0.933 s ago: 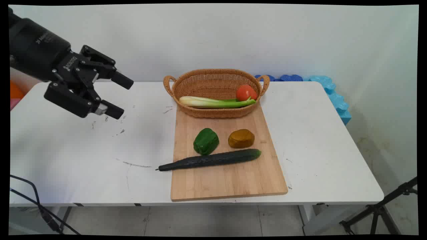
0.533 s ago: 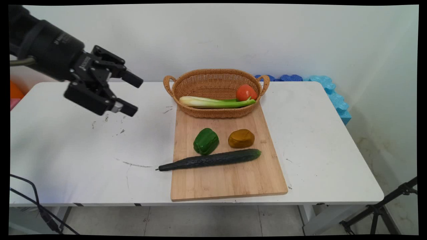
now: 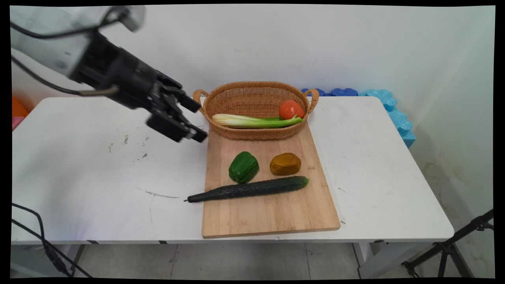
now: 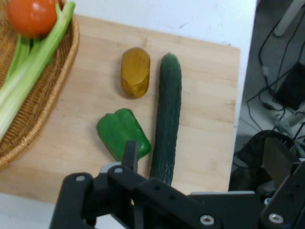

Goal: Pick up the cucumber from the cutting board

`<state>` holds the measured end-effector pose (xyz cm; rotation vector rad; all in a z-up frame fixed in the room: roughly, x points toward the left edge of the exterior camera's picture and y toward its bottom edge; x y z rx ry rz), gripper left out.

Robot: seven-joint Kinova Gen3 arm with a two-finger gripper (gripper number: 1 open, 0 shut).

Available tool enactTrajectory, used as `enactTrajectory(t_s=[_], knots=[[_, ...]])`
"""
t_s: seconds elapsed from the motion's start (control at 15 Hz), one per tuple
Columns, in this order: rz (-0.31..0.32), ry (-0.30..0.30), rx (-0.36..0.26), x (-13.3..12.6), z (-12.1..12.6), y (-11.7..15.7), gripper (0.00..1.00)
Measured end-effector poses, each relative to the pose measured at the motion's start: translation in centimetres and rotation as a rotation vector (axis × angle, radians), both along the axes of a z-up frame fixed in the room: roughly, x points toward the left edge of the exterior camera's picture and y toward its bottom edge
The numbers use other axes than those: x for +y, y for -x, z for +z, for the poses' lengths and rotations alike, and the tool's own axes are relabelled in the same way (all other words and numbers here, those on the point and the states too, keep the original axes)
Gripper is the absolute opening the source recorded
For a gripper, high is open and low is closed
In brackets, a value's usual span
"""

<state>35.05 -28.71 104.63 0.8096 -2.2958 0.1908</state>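
My black gripper (image 3: 198, 120) hangs open above the table, just left of the wicker basket (image 3: 256, 85) and the far left corner of the wooden cutting board (image 3: 272, 213). Nothing is between its fingers. A red tomato (image 3: 291, 109) and a celery stalk (image 3: 244, 120) lie in the basket. On the board lie a green pepper (image 3: 243, 167), a brown potato (image 3: 285, 163) and a long dark cucumber (image 3: 248, 189) whose tip overhangs the board's left edge. In the hand view the open gripper (image 4: 202, 160) looks down on the pepper (image 4: 121, 133), cucumber (image 4: 167, 119), potato (image 4: 135, 71) and basket (image 4: 52, 105).
The white table (image 3: 98, 177) bears scuff marks left of the board. Blue foam pieces (image 3: 386, 102) lie at the back right corner. A black tripod leg (image 3: 453, 244) stands at the lower right, and black cables (image 3: 35, 232) hang at the lower left.
The gripper has travelled right across the table, from the far left to just beside the basket's left handle, and stays open. The vegetables have not moved.
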Motion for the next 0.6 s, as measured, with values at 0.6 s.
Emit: enactTrajectory(t_s=[0.6], knots=[[0.039, -0.076, -0.093, -4.2, -7.6, 6.9, 1.0]])
